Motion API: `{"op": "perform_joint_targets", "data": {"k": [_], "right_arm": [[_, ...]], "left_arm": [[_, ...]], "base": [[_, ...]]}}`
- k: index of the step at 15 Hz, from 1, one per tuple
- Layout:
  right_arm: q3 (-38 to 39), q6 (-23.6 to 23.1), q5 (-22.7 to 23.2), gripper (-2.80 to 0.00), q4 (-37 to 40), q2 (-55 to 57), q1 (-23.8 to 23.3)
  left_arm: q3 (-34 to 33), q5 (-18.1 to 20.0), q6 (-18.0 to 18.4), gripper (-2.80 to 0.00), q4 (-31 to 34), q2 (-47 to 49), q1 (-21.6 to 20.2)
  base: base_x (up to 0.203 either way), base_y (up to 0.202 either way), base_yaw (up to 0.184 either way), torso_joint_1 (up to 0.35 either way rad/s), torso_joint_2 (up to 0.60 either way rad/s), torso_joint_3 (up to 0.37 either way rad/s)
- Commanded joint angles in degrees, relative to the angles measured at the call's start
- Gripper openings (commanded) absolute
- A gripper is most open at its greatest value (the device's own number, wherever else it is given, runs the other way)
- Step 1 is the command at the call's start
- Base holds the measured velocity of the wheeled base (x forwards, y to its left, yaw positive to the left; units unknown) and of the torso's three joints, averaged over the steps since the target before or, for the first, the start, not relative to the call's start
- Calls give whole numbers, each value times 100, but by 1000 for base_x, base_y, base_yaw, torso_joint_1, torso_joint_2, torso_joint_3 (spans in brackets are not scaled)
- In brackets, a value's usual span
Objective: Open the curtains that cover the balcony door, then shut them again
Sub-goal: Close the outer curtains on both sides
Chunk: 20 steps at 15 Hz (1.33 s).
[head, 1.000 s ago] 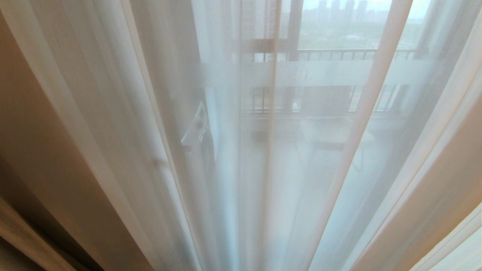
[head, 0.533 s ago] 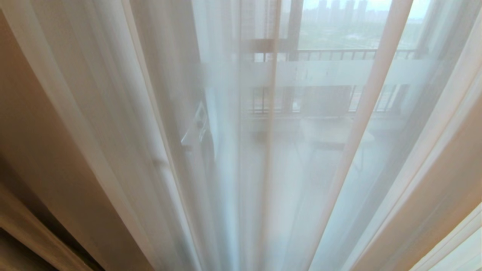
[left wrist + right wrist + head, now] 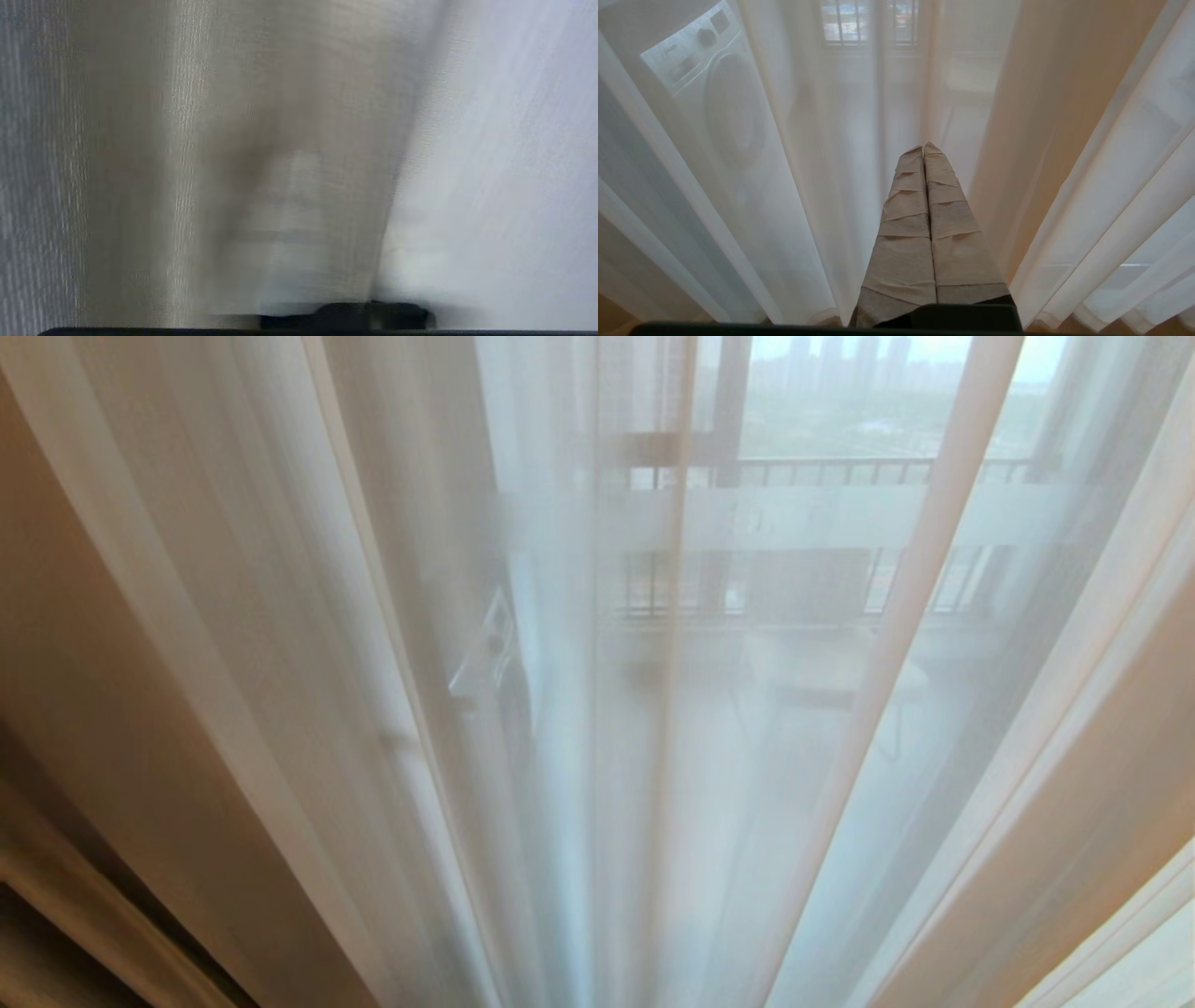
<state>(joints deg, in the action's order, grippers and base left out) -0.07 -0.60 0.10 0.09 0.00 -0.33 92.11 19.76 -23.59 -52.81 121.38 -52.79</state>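
Observation:
The curtains hang shut across the whole head view. White sheers (image 3: 597, 756) fill the middle and a thick grey-beige drape (image 3: 65, 691) hangs at the left. Through the sheers the balcony door's dark frame (image 3: 730, 420) and frosted band (image 3: 822, 515) show faintly. In the left wrist view, grey-beige cloth (image 3: 196, 140) and sheer (image 3: 504, 163) press close. My left gripper (image 3: 296, 161) is shut on the curtains, a pale blur behind the weave. My right gripper (image 3: 923, 148), its fingers wrapped in tape, is shut and empty, pointing at the sheers (image 3: 808, 186). Neither arm is in the head view.
A white washing machine (image 3: 714, 93) stands on the balcony behind the sheers, to the left (image 3: 485, 649). A black-barred railing (image 3: 840, 472) runs beyond the glass. A small table (image 3: 822, 667) shows dimly outside.
The fold of the thick drape at the lower left of the head view has shifted a little. The sheers and the scene behind them look the same.

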Motion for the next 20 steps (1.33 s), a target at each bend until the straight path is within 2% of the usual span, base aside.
{"op": "perform_joint_targets", "data": {"k": [1,5,14,17,20], "right_arm": [[6,0,2,-280,-2,9,-2],[7,7,7,-280,-1,9,-2],[3,-2,3,-280,-1,9,2],[-1,-2,6,-280,-1,9,-2],[-1,-2,8,-280,-1,9,-2]], "left_arm": [[-21,10,-28,-280,-36,-155,-26],[-216,10,-40,-280,-29,-536,-69],[-1782,61,-99,-280,-28,-2131,-233],[-2151,659,-190,-280,-19,-2603,-234],[-2451,745,-241,-280,-19,-2992,-187]], "base": [[0,0,0,0,0,0],[0,0,0,0,0,0],[0,0,0,0,0,0],[0,0,0,0,0,0],[0,0,0,0,0,0]]}}
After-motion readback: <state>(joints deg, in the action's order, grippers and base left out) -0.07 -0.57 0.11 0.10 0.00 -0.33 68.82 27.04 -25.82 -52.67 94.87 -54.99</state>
